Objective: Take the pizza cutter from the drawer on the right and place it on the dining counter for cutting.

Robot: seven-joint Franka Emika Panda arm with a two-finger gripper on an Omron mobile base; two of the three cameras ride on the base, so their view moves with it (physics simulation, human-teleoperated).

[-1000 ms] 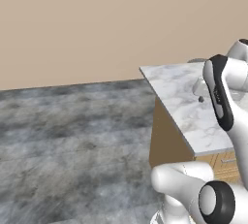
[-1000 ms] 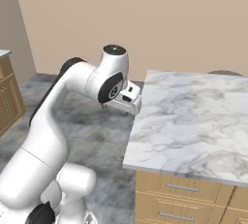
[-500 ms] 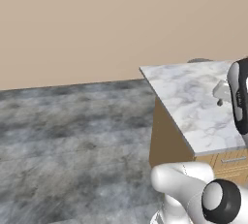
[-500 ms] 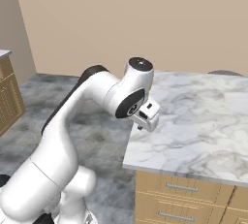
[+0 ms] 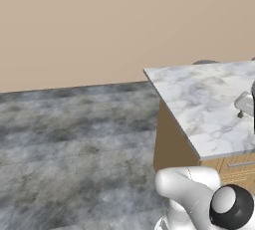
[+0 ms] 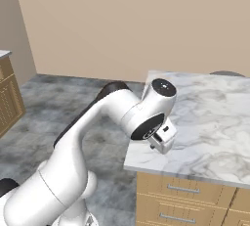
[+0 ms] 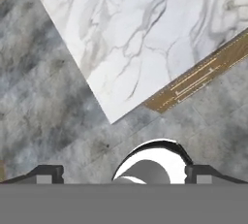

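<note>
Fingers: tips (image 7: pixel 46 174) spread wide, nothing between them.
Gripper: (image 7: pixel 123 175) pointing down above the corner of the dining counter (image 7: pixel 145 39); grey floor (image 7: pixel 43 106) below.
Dining counter: white marble slab on light-wood drawers (image 6: pixel 188 203).
Pizza cutter: can't be made out on the slab, possibly hidden behind the arm (image 6: pixel 122 122).
</note>
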